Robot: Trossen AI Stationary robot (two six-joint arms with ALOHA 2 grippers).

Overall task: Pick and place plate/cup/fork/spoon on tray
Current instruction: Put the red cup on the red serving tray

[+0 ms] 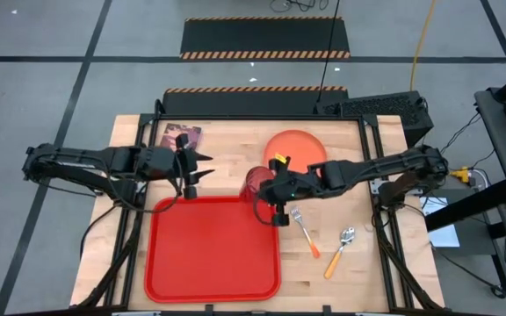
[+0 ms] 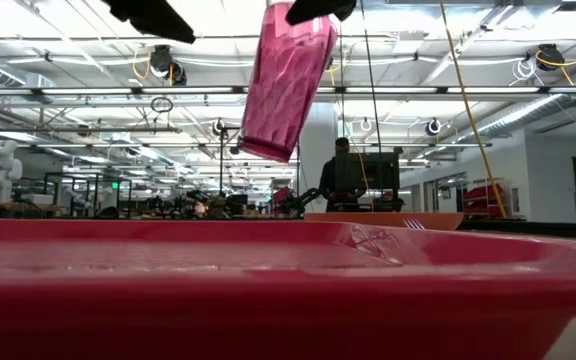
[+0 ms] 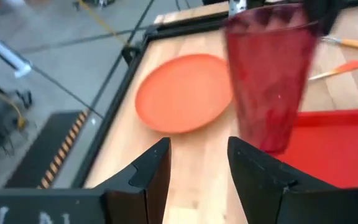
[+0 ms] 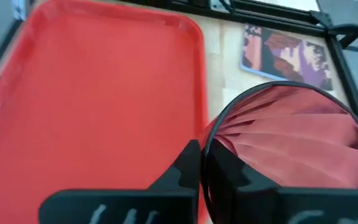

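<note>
My right claw point(image 4: 201, 163) pinched the cup point(image 1: 256, 183) by its rim at the tray's point(image 1: 209, 254) one o'clock corner; my left claw point(image 3: 197, 165) gaped empty.

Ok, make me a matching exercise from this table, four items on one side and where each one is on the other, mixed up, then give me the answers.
Things:
1. cup
2. plate
3. spoon
4. book

Places:
A. lying on the bare wood to the right of the tray, beyond the fork
B. flat at the table's far edge, near the left gripper
C. lifted off the table, pinched at its rim by the right gripper
D. on the wood beyond the tray's far right corner

Pairs: 1-C, 2-D, 3-A, 4-B
</note>
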